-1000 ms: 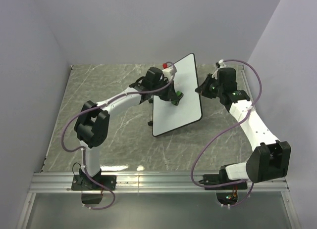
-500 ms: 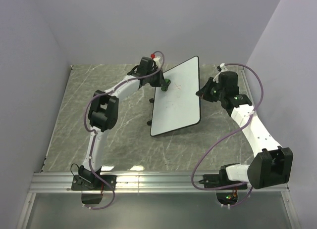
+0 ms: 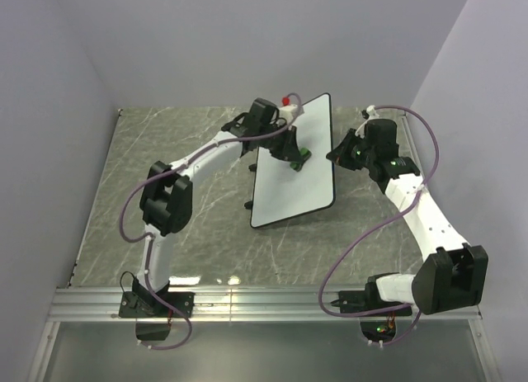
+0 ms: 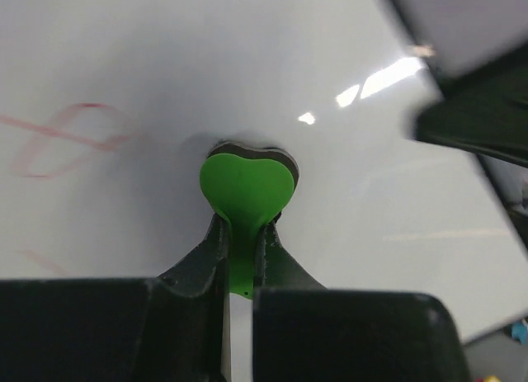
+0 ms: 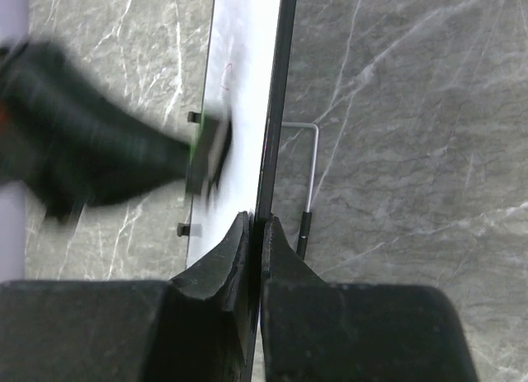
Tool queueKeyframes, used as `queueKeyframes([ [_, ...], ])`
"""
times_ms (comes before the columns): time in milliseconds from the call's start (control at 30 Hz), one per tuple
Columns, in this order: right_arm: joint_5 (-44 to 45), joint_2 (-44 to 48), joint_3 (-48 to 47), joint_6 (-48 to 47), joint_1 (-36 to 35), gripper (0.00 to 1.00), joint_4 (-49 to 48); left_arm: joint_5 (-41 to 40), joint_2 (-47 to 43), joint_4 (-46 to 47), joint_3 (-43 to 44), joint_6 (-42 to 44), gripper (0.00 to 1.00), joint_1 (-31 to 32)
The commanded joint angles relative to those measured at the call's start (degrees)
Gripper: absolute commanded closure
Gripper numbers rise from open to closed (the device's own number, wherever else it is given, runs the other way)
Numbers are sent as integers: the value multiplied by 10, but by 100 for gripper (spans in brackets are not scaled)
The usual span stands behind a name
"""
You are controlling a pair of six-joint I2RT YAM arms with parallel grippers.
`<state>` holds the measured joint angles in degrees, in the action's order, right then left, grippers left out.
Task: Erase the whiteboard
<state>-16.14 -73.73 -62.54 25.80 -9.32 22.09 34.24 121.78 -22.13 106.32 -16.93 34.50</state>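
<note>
The whiteboard is tilted up off the marble table, and faint red scribbles remain on its face. My left gripper is shut on a green eraser, pressed flat against the upper middle of the board. From the left wrist, the eraser sticks out past the fingertips of the gripper onto the white surface. My right gripper is shut on the board's right edge. The right wrist view shows it pinching the thin black rim.
A wire stand leg runs behind the board above the grey marble table. Small black feet stick out at the board's left edge. Walls close in at the back and on both sides.
The left gripper swept the eraser up to the board's upper left edge, then back down to the right toward the middle. The board shifted slightly early on, and the right gripper kept its hold.
</note>
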Motion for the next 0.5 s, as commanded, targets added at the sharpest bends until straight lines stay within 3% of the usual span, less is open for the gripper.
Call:
queueKeyframes([
  [0, -89, -19, 1, -67, -21, 100, 65, 44, -58, -61, -21, 34, 100, 60],
  [133, -95, -23, 4, -66, -21, 100, 63, -37, -50, -44, -33, 13, 100, 63],
  [233, -98, -24, 4, -66, -22, 100, 63, -111, 26, -82, 61, -1, 100, 41],
  [400, -89, -15, 4, -72, -25, 100, 74, -154, 151, -118, 233, -51, 100, -9],
  [467, -86, -8, 7, -73, -25, 100, 77, -159, 165, -105, 227, -66, 100, -37],
])
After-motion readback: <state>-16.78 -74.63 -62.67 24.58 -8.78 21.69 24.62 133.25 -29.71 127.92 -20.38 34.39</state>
